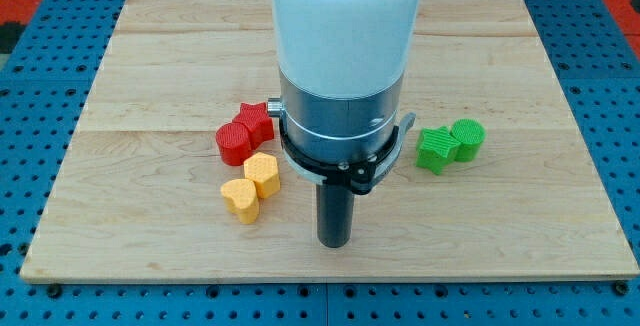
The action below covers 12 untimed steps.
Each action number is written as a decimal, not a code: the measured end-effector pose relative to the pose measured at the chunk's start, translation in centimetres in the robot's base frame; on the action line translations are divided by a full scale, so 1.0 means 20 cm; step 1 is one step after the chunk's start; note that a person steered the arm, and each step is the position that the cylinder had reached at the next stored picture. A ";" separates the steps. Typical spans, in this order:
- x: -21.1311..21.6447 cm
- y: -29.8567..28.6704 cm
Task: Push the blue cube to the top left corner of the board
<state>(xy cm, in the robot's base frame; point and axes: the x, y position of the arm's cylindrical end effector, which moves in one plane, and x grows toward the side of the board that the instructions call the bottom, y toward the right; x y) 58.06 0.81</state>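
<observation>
My tip (pixel 335 243) rests on the pale grained wooden tabletop (pixel 150 236); no fingers, just a dark rod. Ridged plastic blocks: yellow heart (pixel 240 200) and yellow block (pixel 262 174) nearby left, red pair (pixel 243 131) beyond, green pair (pixel 450 144) right. Blue cube unseen.

2 red blocks (pixel 243 131) touching at the view's left, 2 yellow blocks (pixel 250 187) just below; 2 green blocks (pixel 450 145) right, on the wooden tabletop (pixel 150 66).

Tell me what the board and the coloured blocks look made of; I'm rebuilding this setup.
Board: pale wood, probably maple planks, going by grain and seams; matte finish.
Red blocks, yellow blocks, green blocks: likely 3D-printed plastic, with faint ribbing on the sides; matte.
My tip stands right of the yellow blocks.
</observation>
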 end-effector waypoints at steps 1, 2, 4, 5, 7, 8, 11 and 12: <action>-0.20 0.02; -0.47 0.03; -0.55 0.22; -0.69 0.25; -0.88 -0.22; -0.90 -0.28; -0.91 -0.43; -0.82 -0.46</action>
<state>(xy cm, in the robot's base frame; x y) 41.71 -8.48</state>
